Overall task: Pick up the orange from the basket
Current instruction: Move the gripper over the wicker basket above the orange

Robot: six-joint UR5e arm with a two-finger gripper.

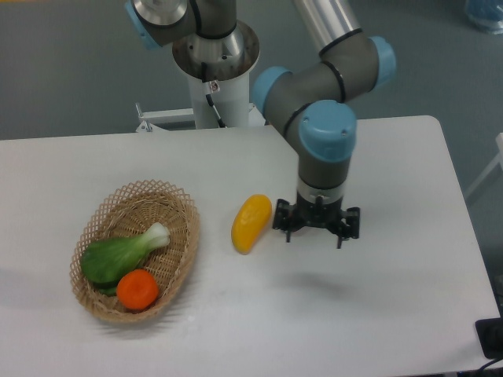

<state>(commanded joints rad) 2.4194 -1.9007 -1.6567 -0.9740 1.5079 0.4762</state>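
The orange (138, 289) is small, round and bright orange. It lies in the near end of the tan woven wicker basket (179, 206) at the table's left. A green leafy vegetable (118, 255) lies in the basket just behind the orange and touches it. My gripper (315, 235) hangs above the table well to the right of the basket, with the fingers pointing down. It is open and holds nothing.
A long yellow-orange mango-shaped fruit (251, 223) lies on the white table (377, 314) between the basket and the gripper, just left of the gripper. The robot's base (214, 71) stands at the table's far edge. A dark object (491, 338) sits at the right edge.
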